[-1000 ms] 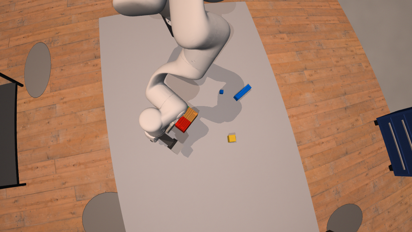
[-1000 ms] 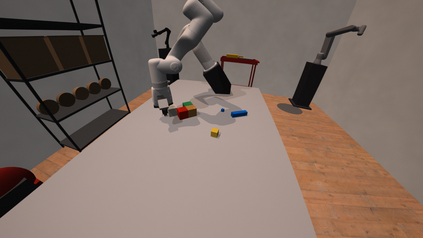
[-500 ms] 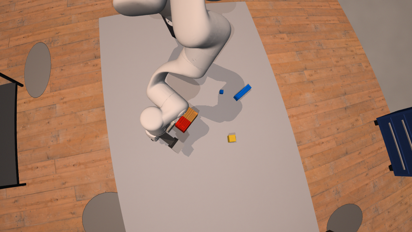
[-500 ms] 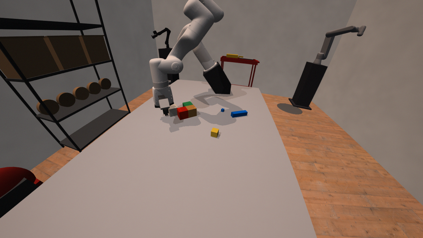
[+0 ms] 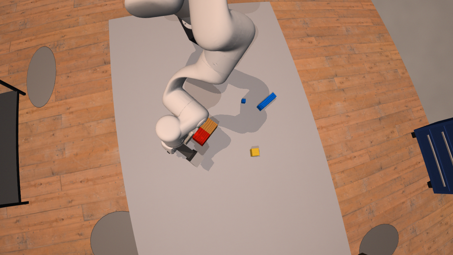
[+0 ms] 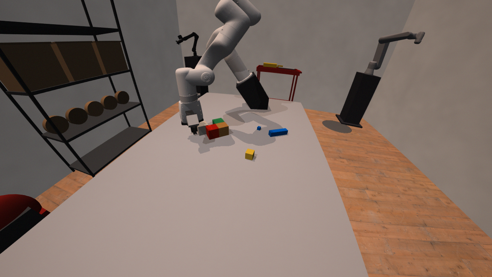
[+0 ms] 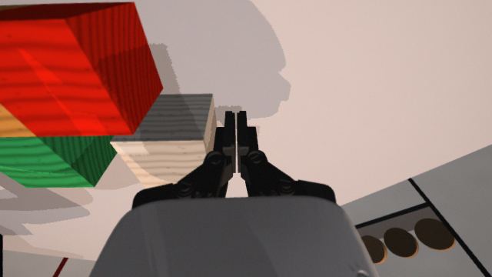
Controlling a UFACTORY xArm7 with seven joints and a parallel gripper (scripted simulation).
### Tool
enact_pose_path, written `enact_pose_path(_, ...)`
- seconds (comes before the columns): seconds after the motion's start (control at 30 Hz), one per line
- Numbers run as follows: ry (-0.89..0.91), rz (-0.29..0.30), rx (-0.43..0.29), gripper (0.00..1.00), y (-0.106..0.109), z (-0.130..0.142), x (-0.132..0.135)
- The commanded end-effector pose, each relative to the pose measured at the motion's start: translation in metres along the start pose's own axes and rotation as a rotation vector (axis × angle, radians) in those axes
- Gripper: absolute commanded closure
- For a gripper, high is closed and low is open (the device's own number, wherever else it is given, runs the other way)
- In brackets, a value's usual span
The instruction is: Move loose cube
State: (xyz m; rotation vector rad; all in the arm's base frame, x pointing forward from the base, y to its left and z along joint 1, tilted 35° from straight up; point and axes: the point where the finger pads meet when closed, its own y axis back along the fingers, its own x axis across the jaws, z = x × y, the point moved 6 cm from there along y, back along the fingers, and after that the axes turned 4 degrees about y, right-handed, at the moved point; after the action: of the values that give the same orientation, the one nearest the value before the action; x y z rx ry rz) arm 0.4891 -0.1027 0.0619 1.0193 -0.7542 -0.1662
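Note:
A red cube (image 5: 201,135) (image 6: 212,131) (image 7: 77,69), an orange cube (image 5: 209,126) (image 6: 223,128) and a green cube (image 6: 217,120) (image 7: 46,159) stand together in an L on the grey table (image 5: 221,206). The loose pale wood cube (image 6: 202,128) (image 7: 169,131) sits at the open corner beside the red and green cubes. It is slightly skewed, and I cannot tell whether it is flush. The arm hides it in the overhead view. My gripper (image 7: 236,125) (image 6: 194,130) (image 5: 191,155) is shut and empty, low on the table, with its fingers against the pale cube's outer side.
A yellow cube (image 5: 254,151) (image 6: 250,154), a blue bar (image 5: 266,101) (image 6: 278,132) and a tiny blue cube (image 5: 243,100) (image 6: 258,128) lie to the right of the group. A black shelf rack (image 6: 68,85) stands off the table's left edge.

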Motion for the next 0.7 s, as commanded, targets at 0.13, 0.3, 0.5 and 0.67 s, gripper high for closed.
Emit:
enact_pose_path(0.13, 0.000, 0.003, 0.002, 1.00, 0.001, -0.001, -0.003)
enact_pose_path(0.3, 0.000, 0.003, 0.002, 1.00, 0.001, -0.001, -0.006)
enact_pose_path(0.5, 0.000, 0.003, 0.002, 1.00, 0.001, -0.002, -0.009)
enact_pose_path(0.67, 0.000, 0.003, 0.002, 1.00, 0.001, -0.002, -0.012)
